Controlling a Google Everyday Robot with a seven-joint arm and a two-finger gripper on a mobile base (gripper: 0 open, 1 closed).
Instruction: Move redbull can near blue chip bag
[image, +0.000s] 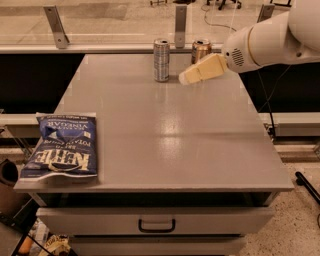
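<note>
The gripper (185, 78), open or closed I cannot tell, hovers just beside the redbull can (161, 61) at the table's (170, 150) far edge; judging this the reach, next it must clasp that can, then carry it to the blue chip bag (62, 146) at the near-left corner

The gripper (188, 77) hangs above the far side of the grey table (170, 145), just right of the redbull can (161, 61) and near a gold can (200, 50), while the blue chip bag (62, 147) lies at the near left corner.
</note>
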